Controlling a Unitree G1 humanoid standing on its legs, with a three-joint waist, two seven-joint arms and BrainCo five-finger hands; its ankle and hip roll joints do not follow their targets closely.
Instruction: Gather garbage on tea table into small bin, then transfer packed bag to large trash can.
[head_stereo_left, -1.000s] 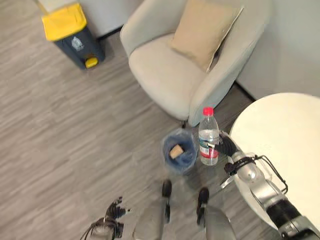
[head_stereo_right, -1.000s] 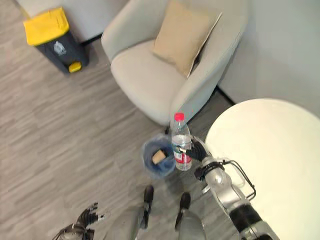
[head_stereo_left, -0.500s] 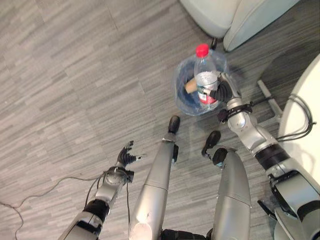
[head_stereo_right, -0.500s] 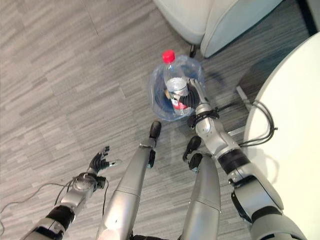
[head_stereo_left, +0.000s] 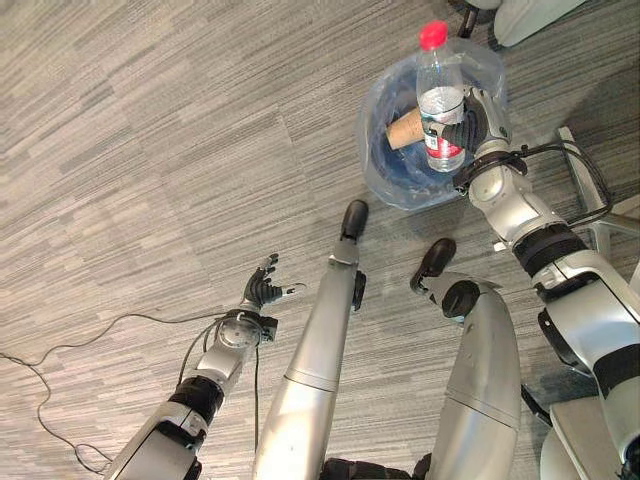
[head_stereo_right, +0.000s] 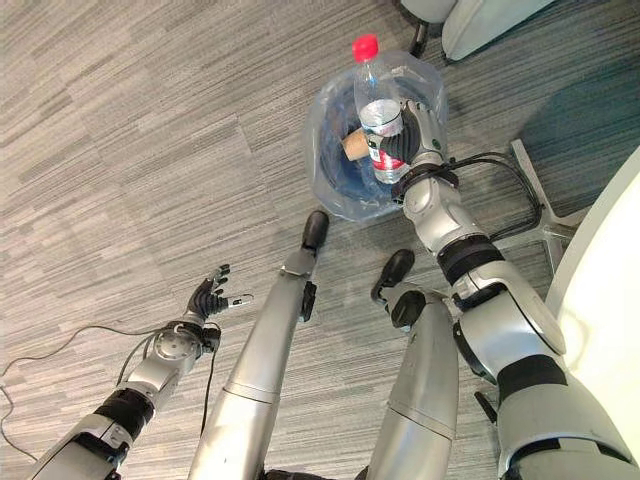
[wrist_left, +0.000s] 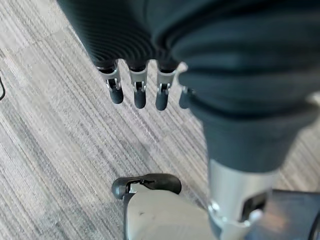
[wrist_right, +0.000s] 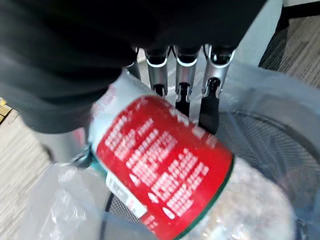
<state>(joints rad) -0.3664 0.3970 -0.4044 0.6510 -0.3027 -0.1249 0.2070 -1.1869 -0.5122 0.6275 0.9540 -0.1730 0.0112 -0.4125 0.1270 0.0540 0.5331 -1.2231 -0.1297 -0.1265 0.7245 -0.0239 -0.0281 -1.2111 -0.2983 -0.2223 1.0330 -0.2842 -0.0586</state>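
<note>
Silver-grey arms with black bands; each hand, left hand (head_stereo_left: 262, 294) and right hand (head_stereo_left: 478, 118), has a dark ribbed cover and silver fingers (wrist_left: 138, 87) with dark tips

Lighting: bright, even, diffuse indoor light over the grey floor (head_stereo_left: 150, 150).
Shadows: one broad, soft-edged dark patch on the floor at 2 o'clock in the eye views.
Glare: pale sheen on the clear bag (head_stereo_right: 325, 150) and on the bottle (head_stereo_left: 441, 100).
</note>
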